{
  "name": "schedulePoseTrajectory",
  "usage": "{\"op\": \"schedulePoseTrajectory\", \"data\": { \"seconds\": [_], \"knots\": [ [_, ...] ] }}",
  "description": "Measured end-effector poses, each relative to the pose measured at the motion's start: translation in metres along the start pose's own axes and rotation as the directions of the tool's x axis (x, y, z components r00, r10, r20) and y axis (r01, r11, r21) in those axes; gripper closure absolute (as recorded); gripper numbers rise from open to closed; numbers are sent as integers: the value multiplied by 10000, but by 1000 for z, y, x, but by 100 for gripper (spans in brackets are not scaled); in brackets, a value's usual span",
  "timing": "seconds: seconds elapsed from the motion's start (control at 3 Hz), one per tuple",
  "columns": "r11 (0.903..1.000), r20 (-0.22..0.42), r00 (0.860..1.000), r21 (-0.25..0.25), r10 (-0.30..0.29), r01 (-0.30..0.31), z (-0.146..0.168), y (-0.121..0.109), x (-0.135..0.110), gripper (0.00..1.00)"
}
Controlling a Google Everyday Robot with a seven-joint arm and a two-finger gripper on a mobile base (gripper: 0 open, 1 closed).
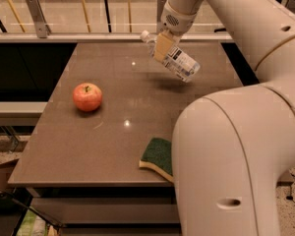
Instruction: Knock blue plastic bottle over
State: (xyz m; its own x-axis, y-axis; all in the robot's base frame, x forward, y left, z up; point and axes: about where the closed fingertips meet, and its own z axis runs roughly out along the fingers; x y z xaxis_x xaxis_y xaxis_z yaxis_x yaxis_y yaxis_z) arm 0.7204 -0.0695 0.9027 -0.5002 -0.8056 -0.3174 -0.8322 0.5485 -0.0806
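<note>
The blue plastic bottle (179, 63) is a clear ribbed bottle with a white cap and a pale label. It hangs tilted steeply above the far right part of the brown table (78, 146), cap toward the upper left, base toward the lower right, with its shadow on the tabletop below. My gripper (162, 46) reaches down from the top and is shut on the bottle's upper half; a tan finger pad (162, 47) lies across the bottle.
A red apple (87, 97) stands on the table's left side. A green and yellow sponge (157, 157) lies at the front edge, partly behind my white arm (236, 146), which fills the right. A railing (35, 14) runs behind the table.
</note>
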Motion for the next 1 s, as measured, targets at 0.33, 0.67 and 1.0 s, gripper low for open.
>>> {"op": "schedulePoseTrajectory", "data": {
  "seconds": [0.33,0.67,1.0],
  "knots": [
    [9998,-680,9976,167,-112,123,9,-1,0,100],
    [9992,-1297,9913,295,-245,285,19,-2,0,100],
    [9983,-1679,9848,304,-436,493,32,-2,-3,100]
  ]
}}
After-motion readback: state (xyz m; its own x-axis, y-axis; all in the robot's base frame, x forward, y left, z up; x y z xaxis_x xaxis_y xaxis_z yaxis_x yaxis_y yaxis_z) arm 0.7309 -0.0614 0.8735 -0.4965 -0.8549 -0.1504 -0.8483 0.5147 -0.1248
